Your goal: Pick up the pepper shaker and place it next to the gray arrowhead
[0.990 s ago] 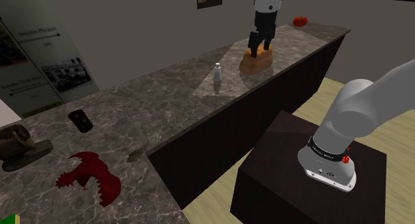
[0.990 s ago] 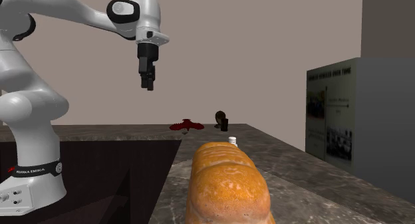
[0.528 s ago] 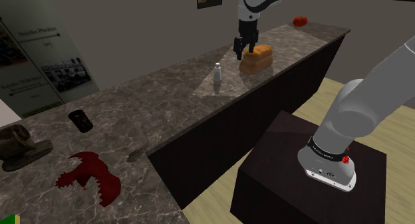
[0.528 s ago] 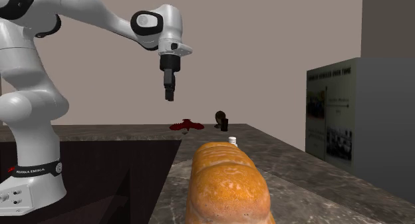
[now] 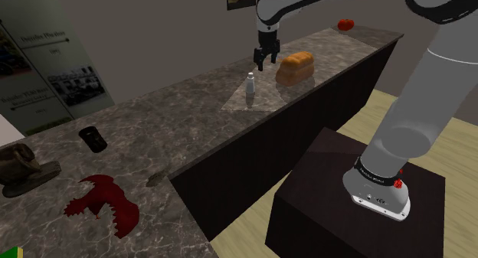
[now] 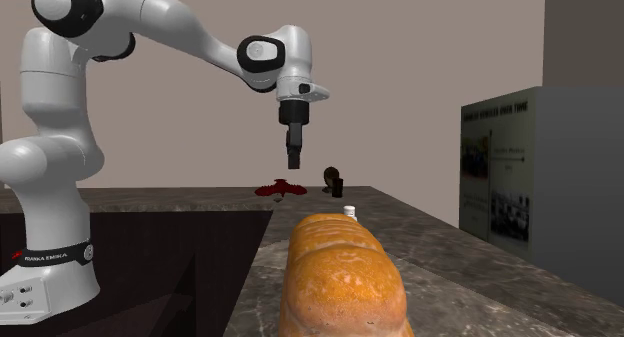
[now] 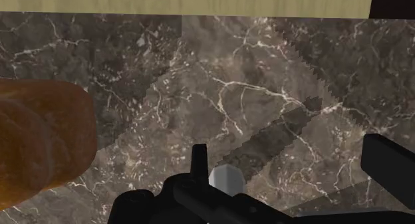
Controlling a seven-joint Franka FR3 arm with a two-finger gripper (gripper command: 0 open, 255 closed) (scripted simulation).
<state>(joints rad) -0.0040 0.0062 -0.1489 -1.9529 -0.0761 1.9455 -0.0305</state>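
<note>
One end effector [image 5: 263, 63] — fingers [image 7: 389, 173] apart — hangs near the shaker [image 5: 249, 86] (white).

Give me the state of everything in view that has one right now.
gripper: open, empty, above the counter.
pepper shaker: upright on the counter, not held.
bread loaf: lying on the counter, apart from the gripper.

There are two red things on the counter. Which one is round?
The small red thing at the far end of the counter, past the bread loaf. The other red thing lies flat with jagged edges.
</note>
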